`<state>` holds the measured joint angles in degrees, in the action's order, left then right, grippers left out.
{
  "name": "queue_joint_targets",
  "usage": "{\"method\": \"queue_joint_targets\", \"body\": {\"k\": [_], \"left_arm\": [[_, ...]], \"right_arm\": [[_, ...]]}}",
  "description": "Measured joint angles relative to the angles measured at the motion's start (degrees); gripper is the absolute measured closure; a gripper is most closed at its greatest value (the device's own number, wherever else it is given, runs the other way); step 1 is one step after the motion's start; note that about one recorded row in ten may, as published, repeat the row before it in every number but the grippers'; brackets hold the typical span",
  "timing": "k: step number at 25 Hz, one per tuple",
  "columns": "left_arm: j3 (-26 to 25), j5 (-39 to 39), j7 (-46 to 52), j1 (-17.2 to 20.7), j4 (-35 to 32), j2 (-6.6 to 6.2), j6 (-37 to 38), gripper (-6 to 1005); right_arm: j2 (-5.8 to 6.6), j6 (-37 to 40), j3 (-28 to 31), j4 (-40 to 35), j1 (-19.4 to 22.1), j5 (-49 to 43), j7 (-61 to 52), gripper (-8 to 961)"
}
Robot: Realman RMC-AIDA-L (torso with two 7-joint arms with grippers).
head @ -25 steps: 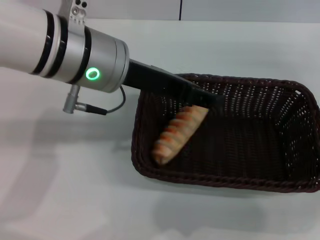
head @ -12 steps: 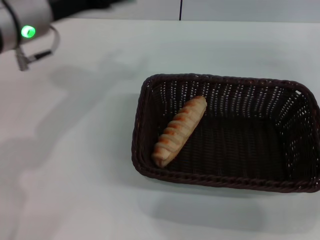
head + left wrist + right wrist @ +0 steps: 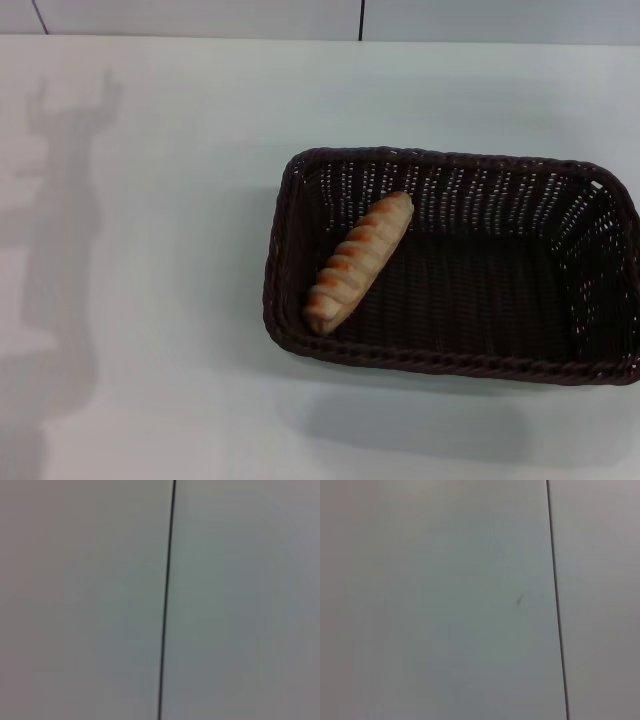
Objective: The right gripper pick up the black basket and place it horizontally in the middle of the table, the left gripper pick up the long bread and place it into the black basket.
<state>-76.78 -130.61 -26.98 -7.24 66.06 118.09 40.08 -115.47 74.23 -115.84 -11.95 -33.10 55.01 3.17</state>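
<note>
Lying diagonally on the floor of the black basket (image 3: 450,265), toward its left end, the long bread (image 3: 358,260) appears deposited as required, the basket standing lengthwise on the table (image 3: 160,300). The left gripper is open; the right one is not in view, so how far it is open cannot be told, but neither holds the bread; both wrist views show only blank panelling.

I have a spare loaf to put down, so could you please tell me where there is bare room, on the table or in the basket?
The table is bare left of the black basket, behind it and along the near edge. Inside, the floor right of the long bread is free; the basket's left end is taken.
</note>
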Motion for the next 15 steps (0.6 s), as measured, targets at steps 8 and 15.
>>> {"method": "queue_joint_targets", "body": {"k": [8, 15], "left_arm": [[-2.28, -21.47, 36.53, -6.56, -27.05, -0.58, 19.48, 131], [-4.44, -28.81, 45.47, -10.30, -42.42, -0.52, 25.23, 131]], "right_arm": [[0.10, -3.53, 0.72, 0.29, -0.50, 0.02, 0.00, 592], [-1.23, -4.27, 1.37, 2.87, -0.59, 0.10, 0.05, 592]]}}
